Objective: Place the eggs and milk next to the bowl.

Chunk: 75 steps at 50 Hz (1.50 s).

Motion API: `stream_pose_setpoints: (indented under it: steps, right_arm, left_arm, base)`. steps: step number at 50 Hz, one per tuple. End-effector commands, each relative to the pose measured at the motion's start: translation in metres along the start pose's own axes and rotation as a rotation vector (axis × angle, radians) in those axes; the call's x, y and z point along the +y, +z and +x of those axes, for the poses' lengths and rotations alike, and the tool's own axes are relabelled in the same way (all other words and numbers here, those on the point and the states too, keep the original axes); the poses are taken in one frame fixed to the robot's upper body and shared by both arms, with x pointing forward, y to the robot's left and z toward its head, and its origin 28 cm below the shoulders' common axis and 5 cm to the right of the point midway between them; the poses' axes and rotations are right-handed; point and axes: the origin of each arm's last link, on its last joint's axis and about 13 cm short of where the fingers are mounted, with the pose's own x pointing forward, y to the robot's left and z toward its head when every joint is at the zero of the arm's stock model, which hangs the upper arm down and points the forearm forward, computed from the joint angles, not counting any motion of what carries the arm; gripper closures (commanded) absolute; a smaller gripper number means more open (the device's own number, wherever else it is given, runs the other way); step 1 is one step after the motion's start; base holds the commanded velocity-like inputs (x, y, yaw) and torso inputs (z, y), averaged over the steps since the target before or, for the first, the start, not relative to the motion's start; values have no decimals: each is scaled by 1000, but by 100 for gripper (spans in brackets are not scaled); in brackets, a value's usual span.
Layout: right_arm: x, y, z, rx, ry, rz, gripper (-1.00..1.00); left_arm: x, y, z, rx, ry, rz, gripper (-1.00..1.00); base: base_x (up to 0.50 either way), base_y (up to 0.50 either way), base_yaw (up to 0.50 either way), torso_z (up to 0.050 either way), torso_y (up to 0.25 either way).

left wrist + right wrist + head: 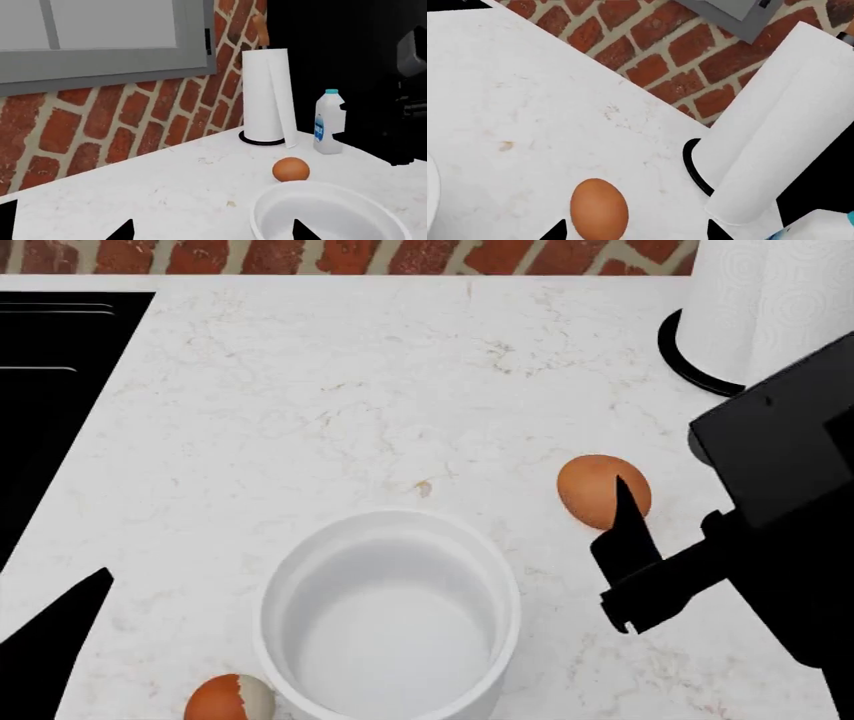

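White marble countertop (pixel 334 390) ran up to a red brick wall (pixel 133 120) with a grey window frame (pixel 107 65) above it; a black sink (pixel 54 370) sat off at the head view's left edge.

White bowl (pixel 390 618) stood near the front of the counter, empty. Egg with the white patch (pixel 230 700) lay just beside its rim, on the robot's left, already where it belongs by my read. Plain orange-brown egg (pixel 602 491) lay near the bowl on the right-rear side, apart from the rim but close enough to count, I'd say.

Milk bottle (pixel 328 121) was the outlier: upright by the paper-towel roll (pixel 268 95), just beside it, well back from the bowl. Only a corner of it showed in the right wrist view.

Right gripper (pixel 627 540) hung over the counter just beside the plain egg, nothing between its fingers. Right wrist view showed two fingertips (pixel 557 231) spread apart with the egg between and below them. Left gripper (pixel 210 231) hovered near the bowl, tips also spread, holding nothing.

My judgement: eggs done or nearly so, milk step is next. Next move calls for the right arm to back off the egg without nudging it, swing toward the roll, and pinch the bottle on its body below the cap. Tall and narrow, so it could tip; the roll right beside it leaves little room for fingers.
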Motion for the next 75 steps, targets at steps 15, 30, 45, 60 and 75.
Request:
stream_pose_setpoints:
  steps: [15, 30, 45, 60, 75]
  right_arm:
    - [-32, 8, 20, 229, 116, -159, -100]
    - [-37, 5, 55, 288, 140, -190, -100]
    - [-32, 10, 68, 298, 193, -196, -100]
    - [-27, 8, 83, 301, 224, -184, -100]
    - [-24, 5, 99, 308, 251, -173, -100]
  left_arm:
    - [13, -7, 29, -36, 7, 9, -100]
    - [21, -3, 41, -42, 32, 18, -100]
    - [26, -3, 41, -42, 48, 12, -100]
    - [30, -5, 50, -39, 55, 17, -100]
    - [35, 0, 55, -37, 61, 20, -100]
  base:
    - [0, 0, 0, 0, 0]
    - [0, 0, 0, 0, 0]
    - [0, 0, 0, 0, 0]
    - [0, 0, 0, 0, 0]
    - [0, 0, 0, 0, 0]
